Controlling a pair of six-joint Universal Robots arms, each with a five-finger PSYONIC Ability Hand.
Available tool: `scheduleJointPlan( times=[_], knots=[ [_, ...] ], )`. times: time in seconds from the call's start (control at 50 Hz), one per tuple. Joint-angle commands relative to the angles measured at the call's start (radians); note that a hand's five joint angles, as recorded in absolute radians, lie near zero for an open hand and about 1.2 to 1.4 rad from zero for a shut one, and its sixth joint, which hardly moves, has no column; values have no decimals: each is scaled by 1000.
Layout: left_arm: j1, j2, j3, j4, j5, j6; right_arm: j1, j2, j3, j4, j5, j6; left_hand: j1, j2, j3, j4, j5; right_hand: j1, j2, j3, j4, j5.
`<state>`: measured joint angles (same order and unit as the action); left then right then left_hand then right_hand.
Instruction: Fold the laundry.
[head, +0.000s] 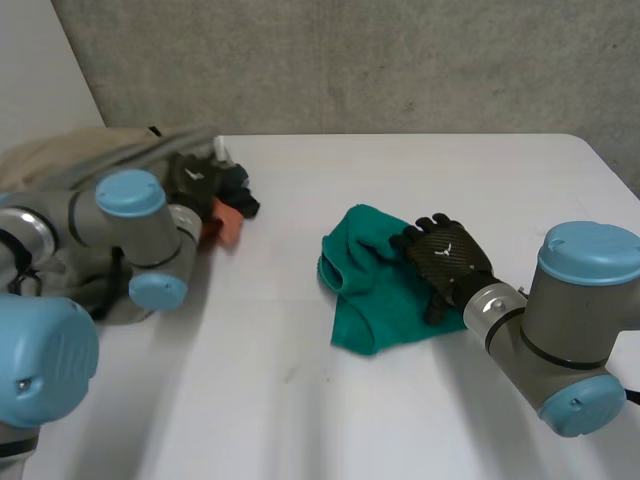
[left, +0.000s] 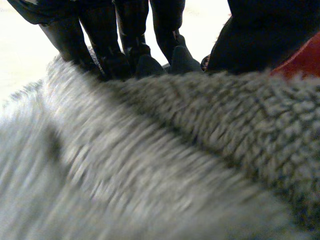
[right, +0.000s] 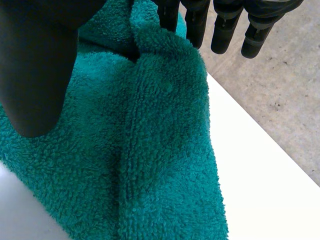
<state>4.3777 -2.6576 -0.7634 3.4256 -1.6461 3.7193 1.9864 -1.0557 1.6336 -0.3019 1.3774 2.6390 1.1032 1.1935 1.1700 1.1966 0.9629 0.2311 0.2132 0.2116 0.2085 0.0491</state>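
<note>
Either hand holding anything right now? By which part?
Right hand lies open on the teal towel, gripping nothing. Left hand is against grey fleece; a hold cannot be told.

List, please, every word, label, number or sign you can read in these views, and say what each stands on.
No word, number or label can be read.
A small white mark on the back of the right robot hand: too small to read.
A white mark on the left robot hand: too blurred to read.
The teal towel and the grey cloth: no tag or print visible.
</note>
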Motion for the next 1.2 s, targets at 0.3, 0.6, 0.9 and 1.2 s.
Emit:
scheduleJointPlan(
  times=[0.3,0.6,0.9,1.2],
  knots=[
    [236,10,13,210,-185,272,9,0,2,3,0,-1,293,203,226,200,259,-57,-39,-37,-34,-49],
    [276,39,-2,244,-192,274,6,-9,3,6,2,-1,293,203,226,200,259,-57,-39,-37,-34,-49],
    [253,152,-183,224,-185,240,11,-17,12,6,2,1,-327,-417,-394,-420,-361,-57,-39,-37,-34,-49],
    [100,602,-568,129,-144,7,-5,-55,12,9,2,9,-872,-962,-939,-965,-906,-57,-39,-37,-34,-49]
  ],
)
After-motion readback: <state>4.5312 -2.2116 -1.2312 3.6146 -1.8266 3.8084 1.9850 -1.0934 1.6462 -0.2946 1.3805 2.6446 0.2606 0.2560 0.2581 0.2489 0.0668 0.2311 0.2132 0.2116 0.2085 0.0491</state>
